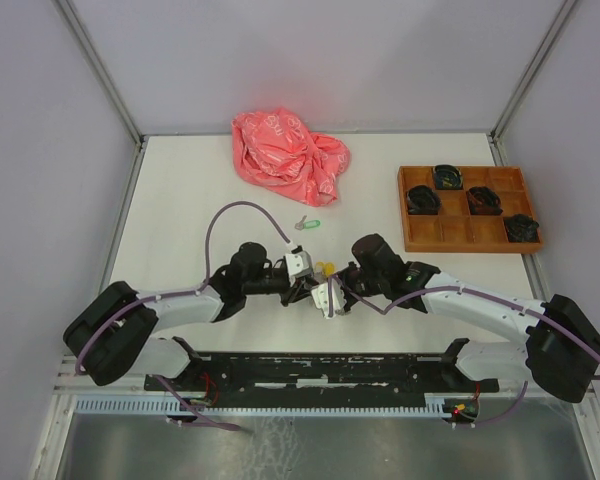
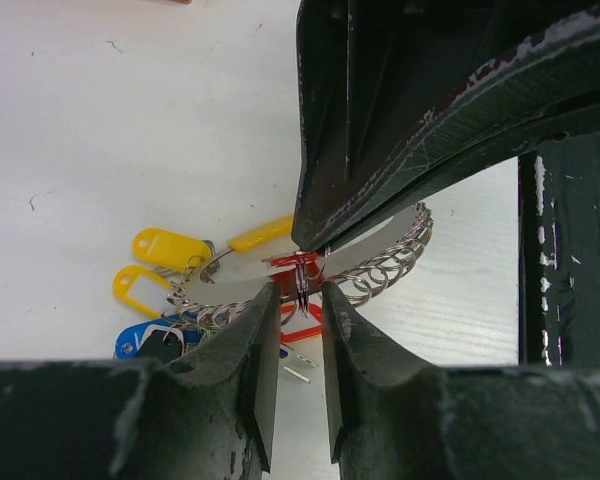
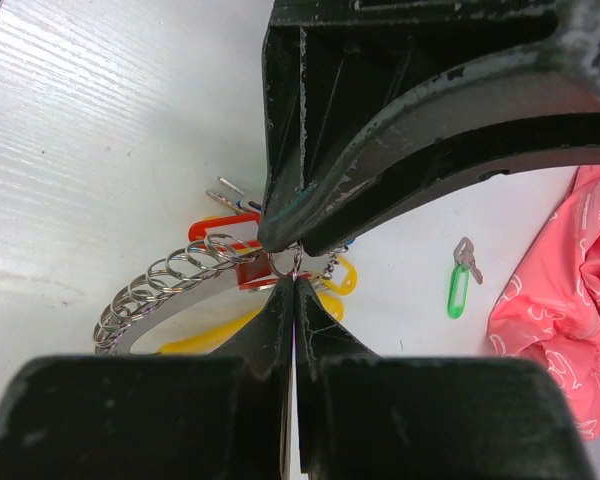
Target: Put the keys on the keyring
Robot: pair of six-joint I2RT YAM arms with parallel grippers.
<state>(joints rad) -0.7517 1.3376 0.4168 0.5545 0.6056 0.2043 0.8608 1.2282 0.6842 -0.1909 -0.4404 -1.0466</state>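
The keyring (image 2: 380,262) is a flat metal crescent strung with several small rings; it also shows in the right wrist view (image 3: 155,290). It hangs between both grippers over the table's middle. My right gripper (image 3: 296,282) is shut on one small ring (image 3: 296,264) next to the red tag (image 3: 248,272). My left gripper (image 2: 302,300) meets it from the other side, its jaws a little apart on either side of that ring (image 2: 302,280). The red tag (image 2: 292,288) hangs there; its key is mostly hidden. The green-tagged key (image 1: 307,224) lies alone on the table, also in the right wrist view (image 3: 461,280).
Yellow tags (image 2: 170,247) and a blue tag (image 2: 145,340) are bunched under the keyring. A crumpled pink bag (image 1: 288,155) lies at the back. A wooden compartment tray (image 1: 468,232) with black items sits at the right.
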